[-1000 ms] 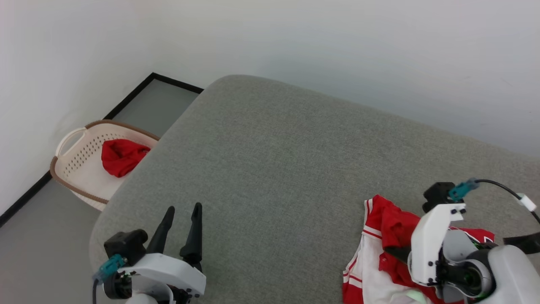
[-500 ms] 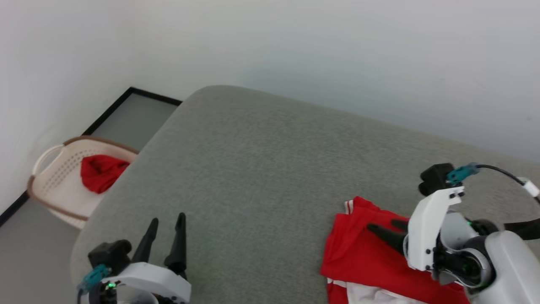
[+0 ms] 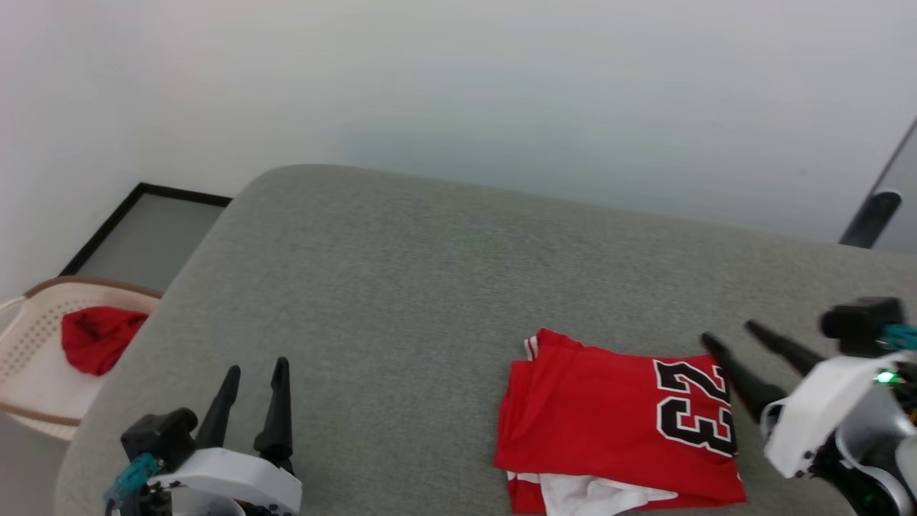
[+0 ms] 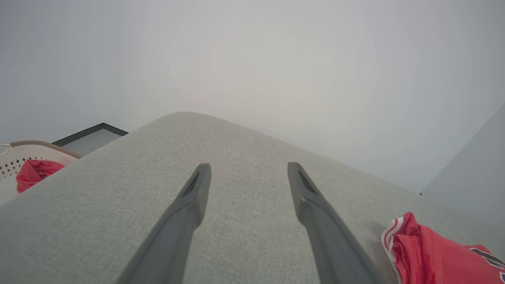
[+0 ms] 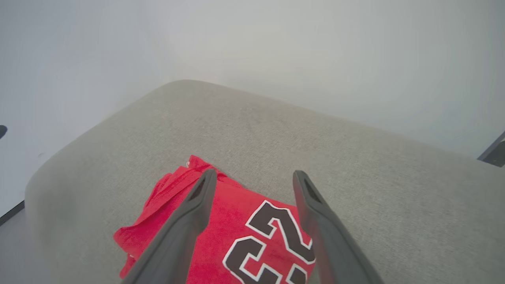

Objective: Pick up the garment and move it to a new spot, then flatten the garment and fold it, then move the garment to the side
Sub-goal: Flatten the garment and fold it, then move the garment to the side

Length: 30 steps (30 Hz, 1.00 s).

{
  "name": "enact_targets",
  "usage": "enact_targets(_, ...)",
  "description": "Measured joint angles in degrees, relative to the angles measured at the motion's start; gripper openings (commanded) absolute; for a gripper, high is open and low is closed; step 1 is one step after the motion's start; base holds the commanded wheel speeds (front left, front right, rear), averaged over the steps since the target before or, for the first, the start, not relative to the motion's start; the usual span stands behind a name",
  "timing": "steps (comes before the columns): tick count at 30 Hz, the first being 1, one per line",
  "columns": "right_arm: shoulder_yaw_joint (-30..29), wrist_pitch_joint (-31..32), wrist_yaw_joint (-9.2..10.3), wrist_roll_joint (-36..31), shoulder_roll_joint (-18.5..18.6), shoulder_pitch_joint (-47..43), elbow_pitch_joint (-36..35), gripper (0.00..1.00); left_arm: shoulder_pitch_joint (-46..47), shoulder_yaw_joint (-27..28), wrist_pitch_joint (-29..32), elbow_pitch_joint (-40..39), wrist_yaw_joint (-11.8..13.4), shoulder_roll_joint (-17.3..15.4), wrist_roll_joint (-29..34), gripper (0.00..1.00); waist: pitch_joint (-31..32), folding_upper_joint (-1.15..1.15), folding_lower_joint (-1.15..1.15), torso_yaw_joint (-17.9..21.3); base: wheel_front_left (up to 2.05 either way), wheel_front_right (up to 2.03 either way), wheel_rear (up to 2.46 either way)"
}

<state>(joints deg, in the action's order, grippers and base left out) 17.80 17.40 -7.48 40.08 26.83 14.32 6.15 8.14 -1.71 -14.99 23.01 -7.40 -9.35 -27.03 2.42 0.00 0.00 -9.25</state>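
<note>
Two grippers stand with their jaws wide apart and nothing between them. Our right gripper [image 3: 727, 331] hovers just beside the right edge of the garment [image 3: 609, 423], with its fingers aimed across it. In the right wrist view the red fabric lies below the fingers, not pinched. We read this as fitting a fold already made. The garment rests as a compact rectangle on the grey cushion [image 3: 430, 272], toward its right and near side, with a white sleeve [image 3: 602, 496] peeking out along the near edge. That looks to us like the "to the side" spot the task asks for.

Our left gripper [image 3: 256, 365] hangs high over bare cushion, well apart from the garment, probably parked out of the way.

The one thing we can read is the number 23 [image 3: 691, 405], black with white outlines, lying sideways on the top panel. Other lettering may be tucked inside the folds, but we cannot tell. No brand mark is legible.

On the floor at the left, a pale basket [image 3: 21, 347] holds a plain red cloth [image 3: 97, 337], clear of the work.
</note>
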Motion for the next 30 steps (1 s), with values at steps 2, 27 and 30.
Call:
enact_targets(2,-0.6,-4.7,0.00,-0.9,0.8,-0.8,0.1,1.00,0.0,0.4,0.0,-0.7,0.0,0.0,0.7,1.00,-0.2,0.00,0.00,0.8,0.00,0.00,0.00)
enact_targets(27,-17.5,-32.4,-0.01,-17.3,-5.3,-18.4,-0.5,1.00,-6.1,5.3,0.0,-8.9,0.0,-1.4,9.9,1.00,-1.0,0.00,0.00,6.0,0.00,0.00,0.00)
enact_targets(30,-18.1,-32.4,-0.01,-17.8,-5.8,-18.6,-1.7,1.00,-6.1,5.0,0.0,-9.2,0.0,-1.4,10.1,1.00,-1.0,0.00,0.00,5.8,0.00,0.00,0.00)
